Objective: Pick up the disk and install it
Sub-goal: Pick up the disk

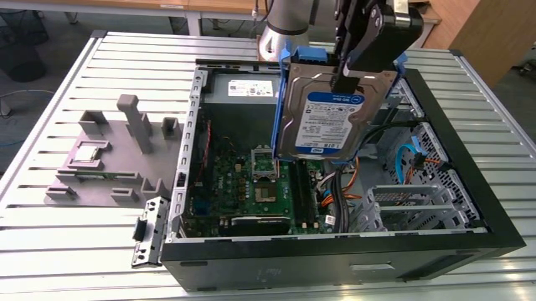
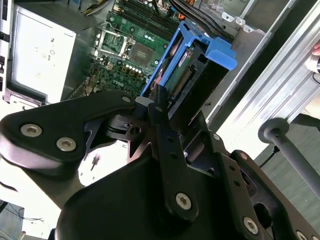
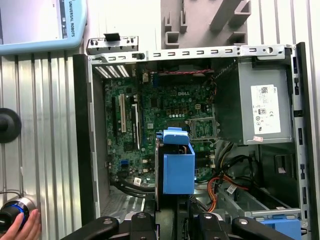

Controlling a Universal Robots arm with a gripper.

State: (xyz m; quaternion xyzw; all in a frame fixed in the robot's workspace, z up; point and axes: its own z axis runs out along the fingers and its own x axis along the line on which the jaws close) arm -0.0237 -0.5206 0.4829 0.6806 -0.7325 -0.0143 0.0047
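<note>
Black hand (image 2: 159,100) is seen closest in the second wrist view, fingers drawn narrow and clamped on one edge of the disk (image 2: 192,65). The blue carrier bracket (image 2: 220,52) is wrapped around the drive.

In the exterior view the disk (image 1: 325,122) is held on edge and slightly tilted, with the white-and-blue label turned toward the camera. It is hung from the hand (image 1: 350,78) above the open computer case (image 1: 335,263), over the motherboard (image 1: 251,182). It is not seated in any bay.

A silver drive cage (image 1: 410,200) is seen inside the case toward the exterior view's right, with orange cables (image 1: 356,182) just beside it. The grey power supply (image 1: 243,88) is mounted at the far end of the case.

A grey moulded fixture (image 1: 117,157) is placed on the slatted metal surface (image 1: 67,251) at the exterior view's left, just beside the case.

In the first wrist view the disk is seen end-on, above the motherboard. A second blue bracket (image 3: 280,227) is seen in the cage. A person's fingers (image 3: 30,225) are rested against a round black-and-blue object (image 3: 15,212) on the surface, well apart from the case.
</note>
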